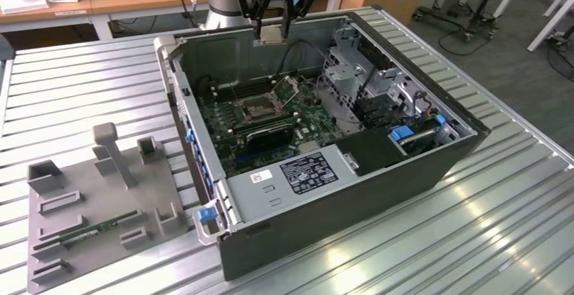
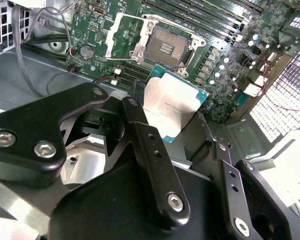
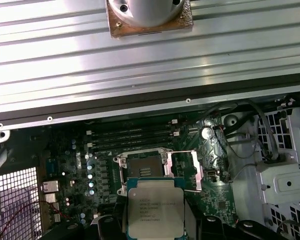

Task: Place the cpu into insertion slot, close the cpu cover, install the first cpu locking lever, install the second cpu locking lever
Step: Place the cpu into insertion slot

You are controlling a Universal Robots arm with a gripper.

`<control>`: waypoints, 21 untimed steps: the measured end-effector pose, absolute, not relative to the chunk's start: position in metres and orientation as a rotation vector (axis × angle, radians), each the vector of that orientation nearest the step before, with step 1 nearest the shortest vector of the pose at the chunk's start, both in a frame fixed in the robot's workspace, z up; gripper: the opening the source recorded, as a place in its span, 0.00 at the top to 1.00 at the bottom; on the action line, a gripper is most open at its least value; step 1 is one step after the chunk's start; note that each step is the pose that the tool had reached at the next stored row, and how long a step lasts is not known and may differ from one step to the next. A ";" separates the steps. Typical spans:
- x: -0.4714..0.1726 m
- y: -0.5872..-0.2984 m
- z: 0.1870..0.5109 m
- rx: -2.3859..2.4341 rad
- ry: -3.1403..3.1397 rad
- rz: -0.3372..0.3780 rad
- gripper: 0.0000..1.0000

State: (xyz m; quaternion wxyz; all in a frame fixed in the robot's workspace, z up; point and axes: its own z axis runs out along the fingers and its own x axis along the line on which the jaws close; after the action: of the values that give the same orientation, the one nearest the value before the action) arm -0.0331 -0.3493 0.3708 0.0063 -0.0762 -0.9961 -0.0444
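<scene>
1. My claw is pinching the cpu. The black fingers press on two opposite edges of it.
2. The cpu is not quite square, so it has a slightly longer axis. Its silvery metal face is turned up toward both wrist cameras, and a thin green rim shows round that face in the second wrist view.
3. In the first wrist view the cpu's edges run roughly parallel to the socket's edges.
4. In the exterior view the cpu hangs under my claw by the top of the case's far wall. It is well above the board and not seated.
5. The insertion slot is next out, just past the cpu in the first wrist view. Its dark centre is exposed and nothing I hold touches it.
6. The cpu cover is swung open. The frame lies off to one side of the slot, joined to it along one edge, with board showing through its window.
7. The long black memory slots run beside the socket on the green circuit board.
8. The open computer case holds the board and lies on a ribbed metal table.
9. Farthest off, at the exterior view's left, a grey fixture tray sits on the table. A green memory stick lies flat in it, well apart from the case.
</scene>
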 end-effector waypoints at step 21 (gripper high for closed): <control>-0.033 -0.349 0.370 -0.459 -3.098 -0.140 0.46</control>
State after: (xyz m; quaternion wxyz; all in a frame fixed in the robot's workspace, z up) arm -0.0331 -0.3492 0.3699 0.0031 -0.1465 -0.9882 -0.0448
